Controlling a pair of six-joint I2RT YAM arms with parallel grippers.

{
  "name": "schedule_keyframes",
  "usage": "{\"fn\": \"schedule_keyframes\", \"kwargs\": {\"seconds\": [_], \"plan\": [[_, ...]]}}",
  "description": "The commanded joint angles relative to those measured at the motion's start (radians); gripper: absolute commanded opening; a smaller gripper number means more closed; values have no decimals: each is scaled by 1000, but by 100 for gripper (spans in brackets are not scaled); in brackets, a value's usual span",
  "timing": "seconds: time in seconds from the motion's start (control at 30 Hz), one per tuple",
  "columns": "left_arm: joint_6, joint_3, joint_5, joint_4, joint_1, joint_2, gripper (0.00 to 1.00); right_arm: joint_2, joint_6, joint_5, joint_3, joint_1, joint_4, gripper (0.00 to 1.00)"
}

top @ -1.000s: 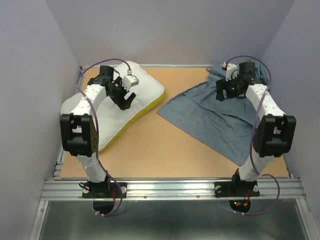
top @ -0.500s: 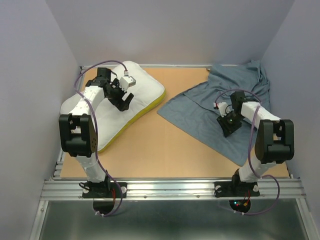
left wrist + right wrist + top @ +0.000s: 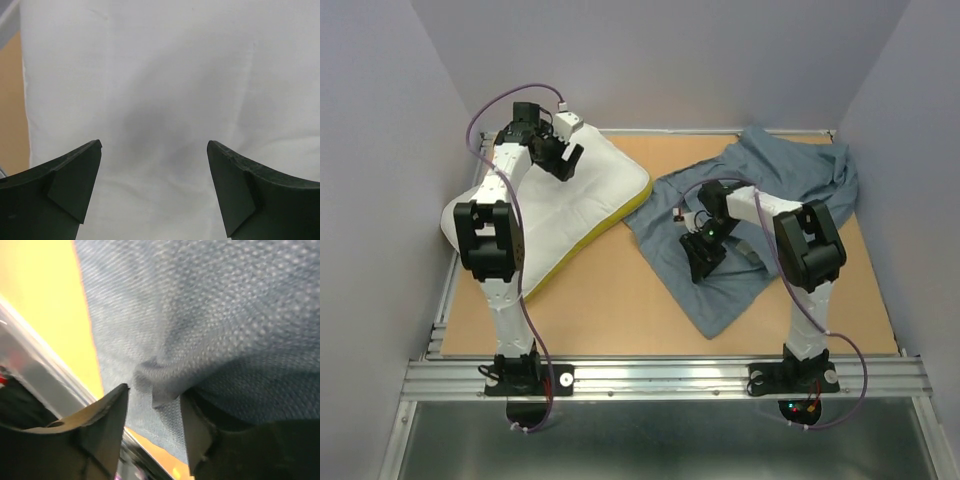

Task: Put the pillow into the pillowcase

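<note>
Between jaws of right claw [image 3: 154, 396]: a loose fold of pillowcase [image 3: 790, 175]; jaws half open and opening, letting go of the cloth, probably after dragging it to flatten it or find its mouth; rest of the sack lies rumpled beyond and beside that claw, on the table [image 3: 620, 290]; beneath left claw [image 3: 155, 150]: pillow [image 3: 595, 205], white face up; jaws spread wide just above it, nothing held, seemingly poised for a grab; pillow lies wholly outside the pillowcase.

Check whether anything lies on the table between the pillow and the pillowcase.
Nothing visible does. The pillow and pillowcase lie side by side, almost meeting at the pillow's corner, with only bare table in the widening gap between them.
</note>
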Motion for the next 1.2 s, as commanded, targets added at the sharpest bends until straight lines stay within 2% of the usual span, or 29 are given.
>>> {"fn": "schedule_keyframes", "kwargs": {"seconds": [0.0, 0.17, 0.37, 0.43, 0.47, 0.53, 0.57, 0.67, 0.87, 0.9, 1.03, 1.17], "plan": [[8, 116, 34, -24, -6, 108, 99, 39, 148, -297, 106, 23, 169, 57], [64, 177, 94, -81, -11, 253, 99, -107, 161, -331, 105, 24, 163, 70], [124, 87, 117, -116, -17, 294, 99, -296, 125, -96, 11, -6, 165, 75], [150, 74, 83, -133, -23, 304, 74, -330, 144, -14, 25, -43, 171, 78], [167, 77, 82, -150, -21, 301, 49, -336, 174, 22, 31, -59, 197, 78], [199, 80, 77, -173, -14, 277, 12, -328, 199, 151, 67, -97, 246, 78], [221, 80, 83, -177, -3, 236, 0, -318, 204, 198, 83, -108, 263, 76], [319, 103, 132, -234, 12, 163, 0, -275, 199, 335, 132, -122, 327, 71], [426, 189, 198, -364, 52, 8, 0, -158, 122, 347, 181, -122, 334, 70], [446, 192, 201, -392, 54, -18, 0, -158, 95, 338, 164, -119, 332, 72], [469, 147, 249, -418, 63, -90, 0, -155, 37, 345, 120, -108, 332, 78], [468, 82, 290, -406, 66, -160, 0, -164, -45, 419, 78, -80, 335, 77]]}}
